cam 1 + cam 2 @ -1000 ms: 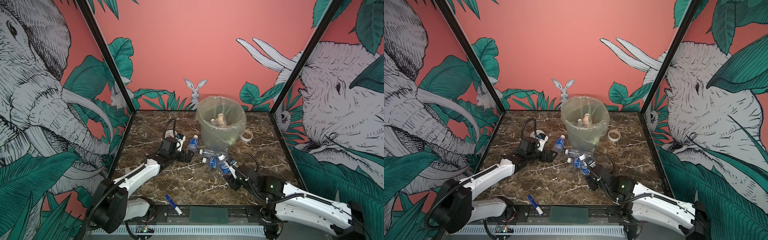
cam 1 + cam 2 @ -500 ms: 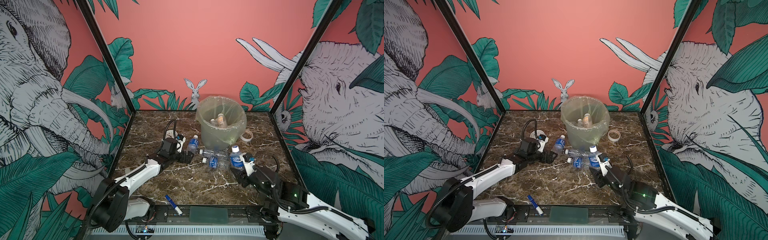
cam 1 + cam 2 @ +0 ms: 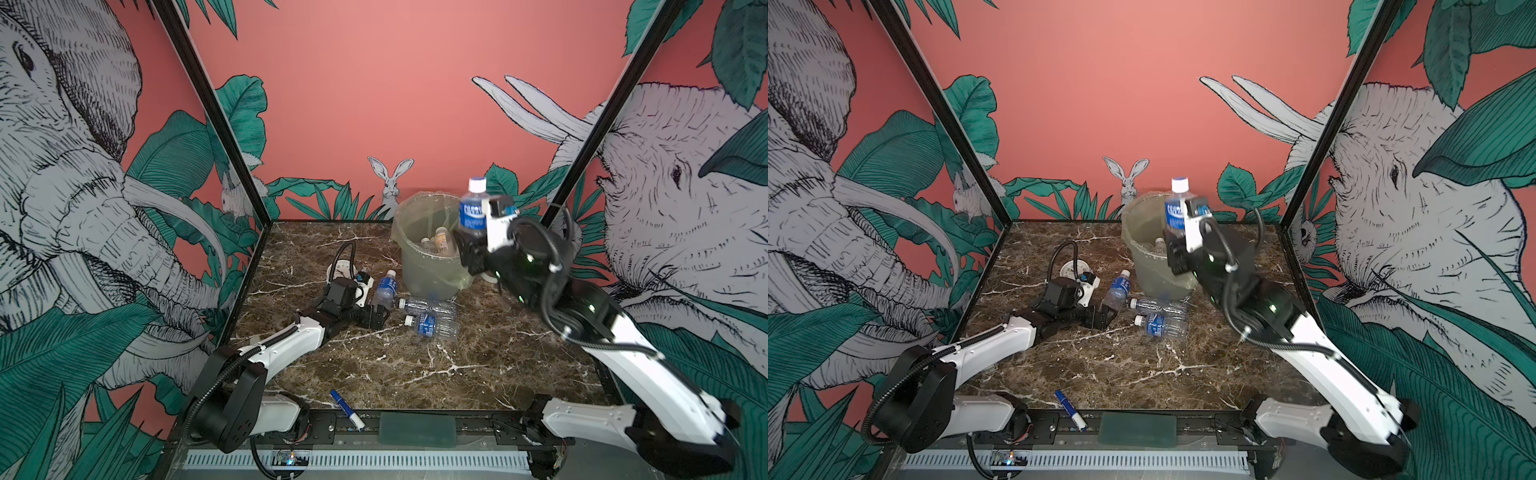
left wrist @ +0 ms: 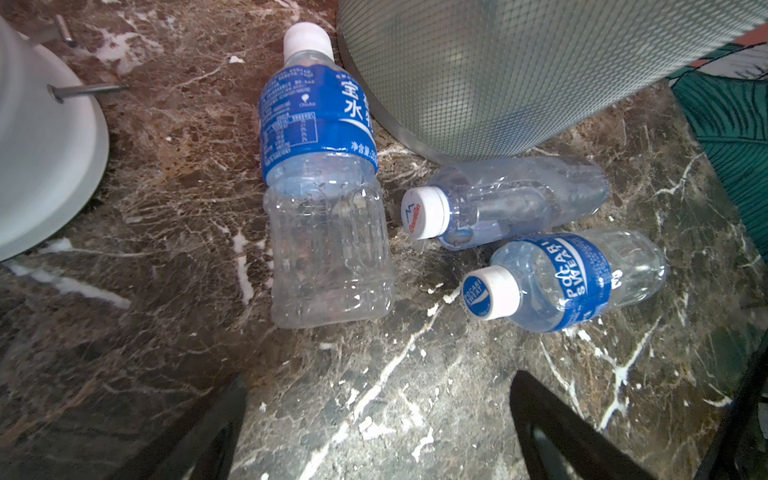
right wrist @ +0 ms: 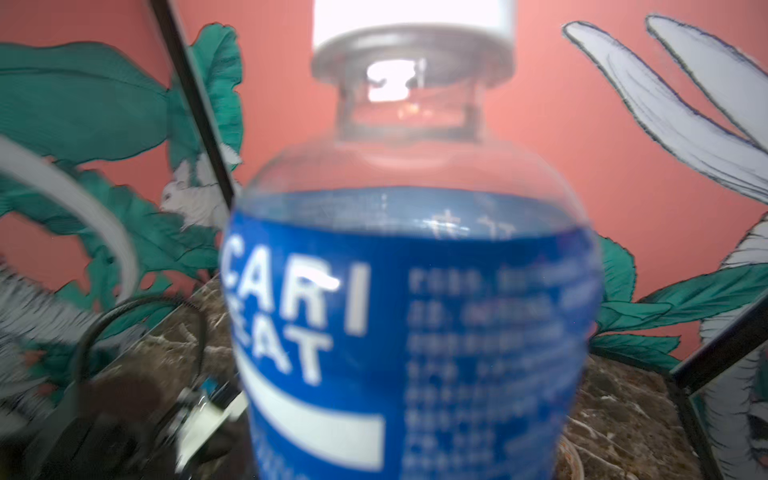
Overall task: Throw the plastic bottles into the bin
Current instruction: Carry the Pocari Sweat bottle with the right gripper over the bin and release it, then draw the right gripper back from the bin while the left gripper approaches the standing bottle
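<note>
My right gripper (image 3: 471, 243) is raised over the near right rim of the bin (image 3: 415, 270), shut on the lower part of an upright blue-labelled plastic bottle (image 3: 473, 212) with a white cap. That bottle (image 5: 407, 311) fills the right wrist view and hides the fingers. The bin holds a few small bottles (image 3: 436, 241). Three plastic bottles lie on the table by the bin's base: a blue-labelled one (image 4: 320, 166), a clear label-less one (image 4: 511, 199) and a short blue-labelled one (image 4: 573, 278). My left gripper (image 4: 378, 428) rests open just short of them, with nothing between its fingers.
A white round clock (image 3: 343, 270) lies on the marble table behind the left arm, with a black cable looping over it. A blue-capped marker pen (image 3: 347, 409) lies at the front edge. Black frame posts and printed walls close in both sides.
The right arm has lifted the blue-labelled bottle from the table beside the lying bottles up and back to above the bin's rim. The left arm has stayed still.
</note>
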